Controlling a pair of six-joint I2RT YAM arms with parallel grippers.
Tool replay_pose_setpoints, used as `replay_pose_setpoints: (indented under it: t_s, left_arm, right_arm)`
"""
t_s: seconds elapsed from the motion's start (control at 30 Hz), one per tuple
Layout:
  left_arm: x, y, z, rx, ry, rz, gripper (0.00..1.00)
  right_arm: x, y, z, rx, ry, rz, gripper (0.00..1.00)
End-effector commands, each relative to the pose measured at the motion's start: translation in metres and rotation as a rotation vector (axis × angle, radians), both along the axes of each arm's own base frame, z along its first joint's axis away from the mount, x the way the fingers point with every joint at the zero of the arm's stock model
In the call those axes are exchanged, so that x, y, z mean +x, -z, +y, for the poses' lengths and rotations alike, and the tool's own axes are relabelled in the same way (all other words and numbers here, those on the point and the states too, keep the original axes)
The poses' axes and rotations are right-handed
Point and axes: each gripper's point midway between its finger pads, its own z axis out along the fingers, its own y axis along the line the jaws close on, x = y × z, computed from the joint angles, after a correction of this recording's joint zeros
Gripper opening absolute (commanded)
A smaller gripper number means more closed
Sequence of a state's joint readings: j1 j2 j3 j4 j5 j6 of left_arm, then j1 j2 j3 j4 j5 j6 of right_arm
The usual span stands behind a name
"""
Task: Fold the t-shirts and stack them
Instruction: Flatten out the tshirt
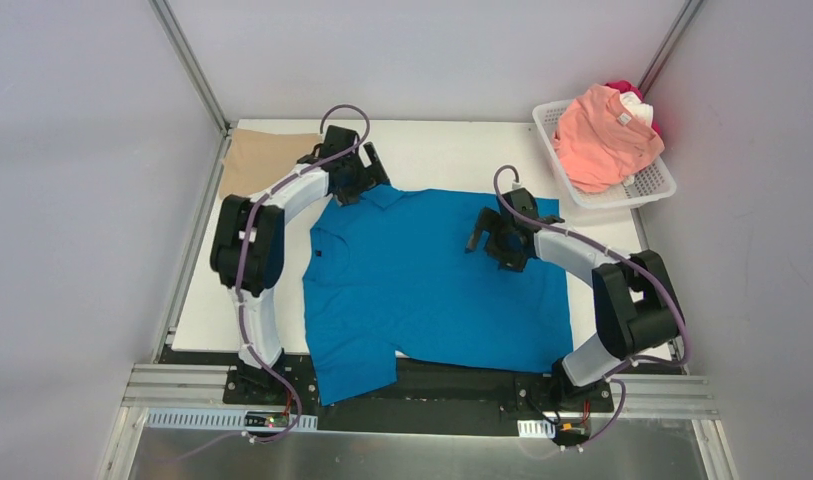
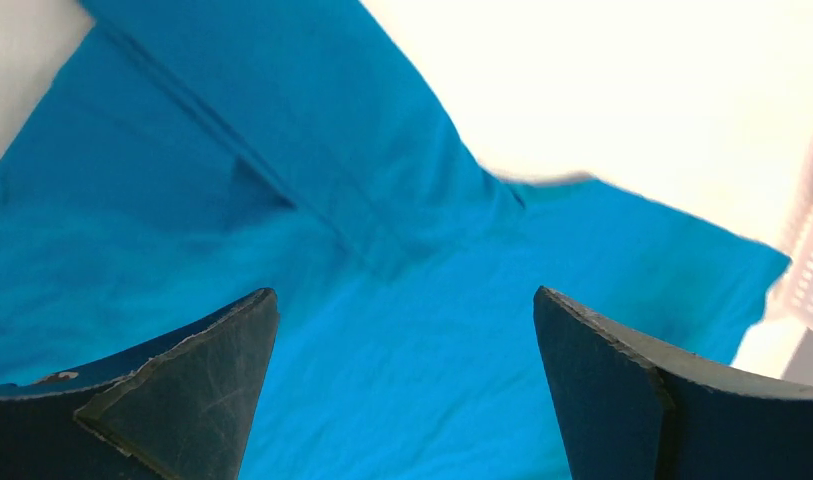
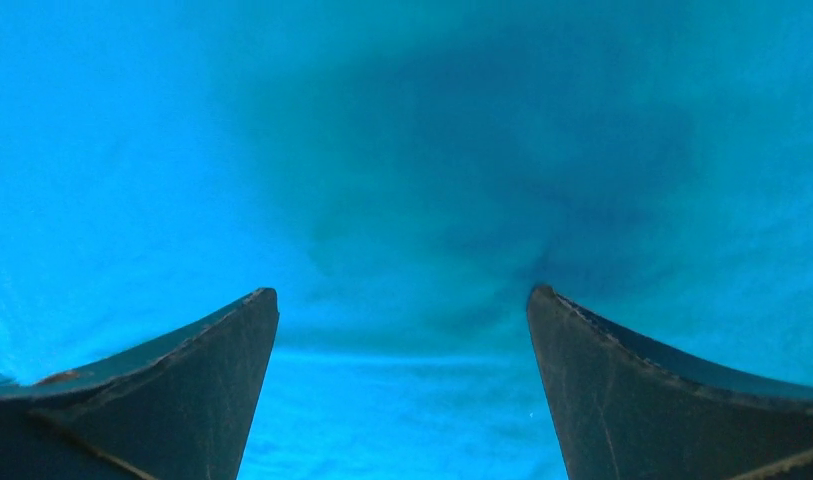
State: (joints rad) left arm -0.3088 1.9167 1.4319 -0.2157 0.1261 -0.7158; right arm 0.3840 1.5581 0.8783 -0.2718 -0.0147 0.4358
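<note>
Blue shirt (image 1: pixel 432 280) lies flat, centre of frame, hem overhanging bottom edge of table (image 1: pixel 452 150). Left gripper (image 2: pixel 404 310) hovers over collar (image 1: pixel 382 195), jaws wide, empty. Right gripper (image 3: pixel 402 300) hovers over shirt's upper right, jaws wide, empty. Tan shirt (image 1: pixel 267 155) lies upper left; pink shirt (image 1: pixel 602 135) in basket (image 1: pixel 654 185), upper right. You likely handle light, limp cloth: it sags, bunches, slides. Pinch at shoulders or sleeve edges, both sides together.

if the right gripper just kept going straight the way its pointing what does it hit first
The blue shirt. The right gripper points at it with jaws open, and its wrist view shows nothing but blue cloth ahead. The gap looks small, though the exact depth is unclear.
</note>
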Motion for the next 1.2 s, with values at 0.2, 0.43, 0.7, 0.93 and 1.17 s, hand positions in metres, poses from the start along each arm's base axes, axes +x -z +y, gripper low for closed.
replay_pose_setpoints:
  t_s: [0.2, 0.43, 0.7, 0.93, 1.17]
  left_arm:
    - [0.048, 0.016, -0.025, -0.07, -0.024, -0.05, 0.99]
    - [0.058, 0.032, -0.031, -0.108, -0.044, -0.058, 0.99]
    - [0.058, 0.039, -0.033, -0.119, -0.045, -0.045, 0.99]
    - [0.049, 0.017, -0.029, -0.11, -0.029, -0.084, 0.99]
    - [0.031, 0.012, -0.024, -0.1, -0.034, -0.079, 0.99]
  right_arm:
    - [0.014, 0.011, 0.004, -0.022, -0.028, 0.008, 0.99]
    - [0.01, 0.017, 0.004, -0.026, -0.041, 0.031, 1.0]
    - [0.01, 0.017, 0.002, -0.043, -0.049, 0.031, 1.0]
    - [0.008, 0.021, 0.001, -0.052, -0.05, 0.045, 0.99]
    - [0.008, 0.025, 0.001, -0.053, -0.052, 0.059, 0.99]
